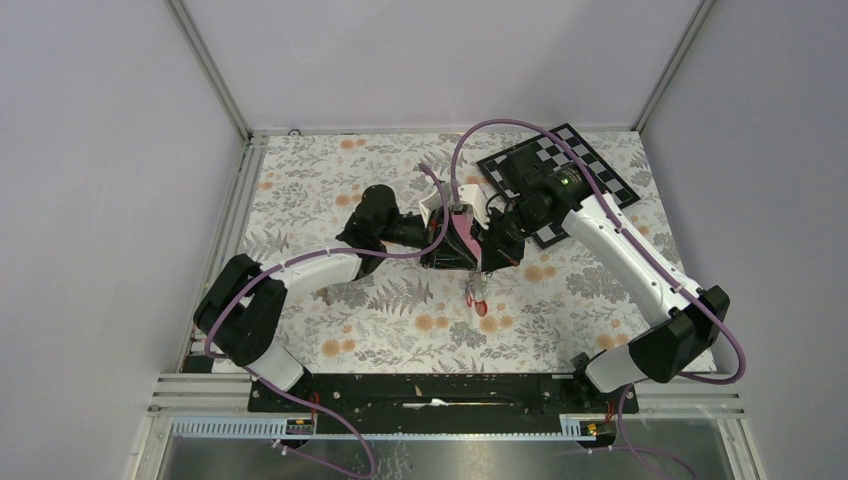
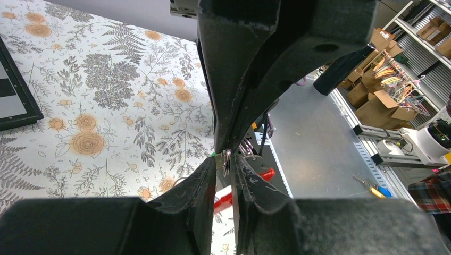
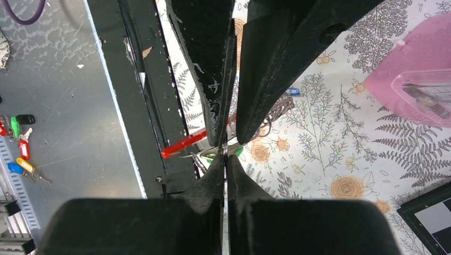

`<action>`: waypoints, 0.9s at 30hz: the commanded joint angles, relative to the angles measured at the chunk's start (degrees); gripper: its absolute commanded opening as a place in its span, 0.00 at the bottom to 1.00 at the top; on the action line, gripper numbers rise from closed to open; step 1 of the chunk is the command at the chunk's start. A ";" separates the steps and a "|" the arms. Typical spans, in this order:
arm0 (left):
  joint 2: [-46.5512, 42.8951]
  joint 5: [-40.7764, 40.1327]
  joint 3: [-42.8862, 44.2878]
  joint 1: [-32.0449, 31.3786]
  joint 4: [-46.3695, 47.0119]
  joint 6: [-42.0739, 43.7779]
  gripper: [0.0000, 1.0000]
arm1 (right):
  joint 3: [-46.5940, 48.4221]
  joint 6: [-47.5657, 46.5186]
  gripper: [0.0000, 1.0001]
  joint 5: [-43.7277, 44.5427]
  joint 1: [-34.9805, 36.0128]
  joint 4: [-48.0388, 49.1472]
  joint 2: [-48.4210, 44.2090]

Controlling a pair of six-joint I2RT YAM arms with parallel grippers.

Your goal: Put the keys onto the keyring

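My two grippers meet tip to tip above the middle of the floral table. My left gripper [image 2: 226, 160] is closing on a small silver ring [image 2: 227, 157] that carries a green-tagged key [image 2: 214, 154]. Directly opposite, my right gripper [image 3: 226, 154] is shut flat on a thin metal edge of the same bunch, next to the green tag [image 3: 239, 151]. The keyring's red bar [image 2: 250, 188] [image 3: 183, 144] hangs just behind the fingertips, and its grey side is mostly hidden. From above, red parts [image 1: 475, 293] dangle below both grippers.
A pink plastic box [image 1: 461, 232] [image 3: 409, 79] stands right behind the grippers. A black checkerboard plate [image 1: 560, 180] lies at the back right. A red tag [image 1: 488, 323] hangs over the cloth. Several coloured key tags [image 3: 18, 146] rest on the grey surface beyond the table's front rail [image 1: 430, 395].
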 commanded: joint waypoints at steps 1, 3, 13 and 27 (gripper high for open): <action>0.46 -0.22 1.45 -2.66 6.51 -2.60 0.21 | -0.24 0.72 0.00 -2.10 0.81 2.13 -0.08; 0.55 -0.18 0.92 -2.65 8.31 -3.70 0.20 | -0.49 0.89 0.00 -2.10 0.77 2.42 -0.30; 0.19 -0.05 -0.85 -2.68 10.67 -4.50 0.00 | -1.30 1.22 0.00 -1.95 0.51 3.04 -1.00; -2.17 0.66 -4.10 -0.28 22.27 -12.90 0.00 | -4.45 2.12 0.21 -3.95 -2.67 5.69 -4.85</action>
